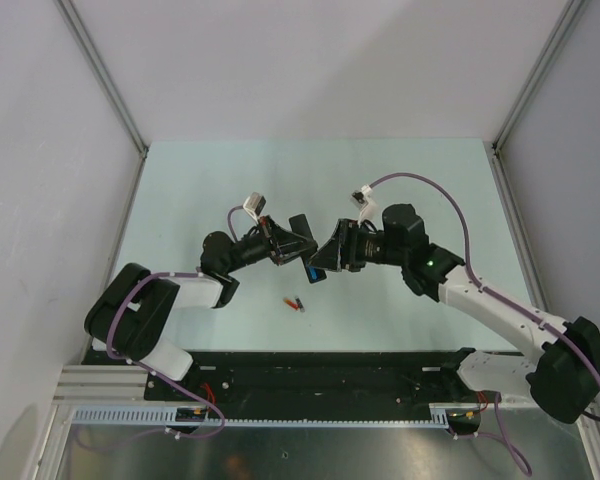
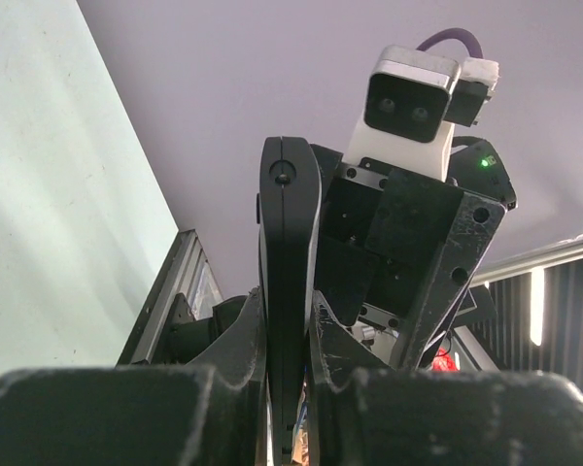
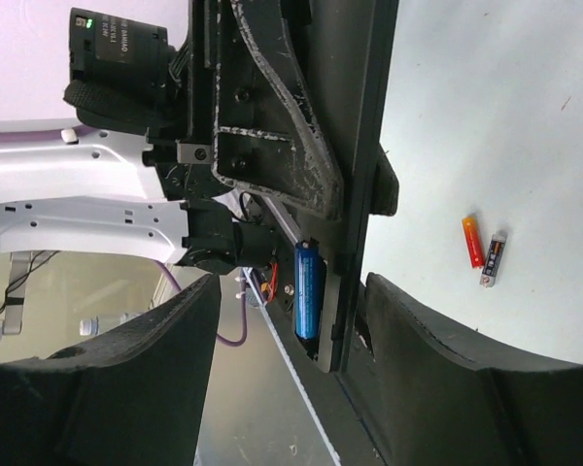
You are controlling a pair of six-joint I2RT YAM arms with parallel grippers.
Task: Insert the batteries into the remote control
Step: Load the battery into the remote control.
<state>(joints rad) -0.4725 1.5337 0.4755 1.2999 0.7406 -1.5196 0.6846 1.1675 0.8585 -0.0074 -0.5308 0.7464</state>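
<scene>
My left gripper (image 1: 286, 247) is shut on the black remote control (image 1: 302, 228) and holds it flat above the table; in the left wrist view (image 2: 288, 325) the remote (image 2: 290, 223) sticks up between the fingers. My right gripper (image 1: 326, 258) is open, its jaws wide apart on either side of the remote's near end (image 3: 355, 175). A blue battery (image 3: 307, 291) sits in the remote's back recess and also shows in the top view (image 1: 311, 270). A red-orange battery (image 3: 473, 241) and a dark one with a white end (image 3: 493, 259) lie side by side on the table (image 1: 295, 303).
The pale green table (image 1: 400, 190) is fenced by metal posts and grey walls at the back and sides. A black base rail (image 1: 320, 370) runs along the near edge. The two wrists are close together over the middle.
</scene>
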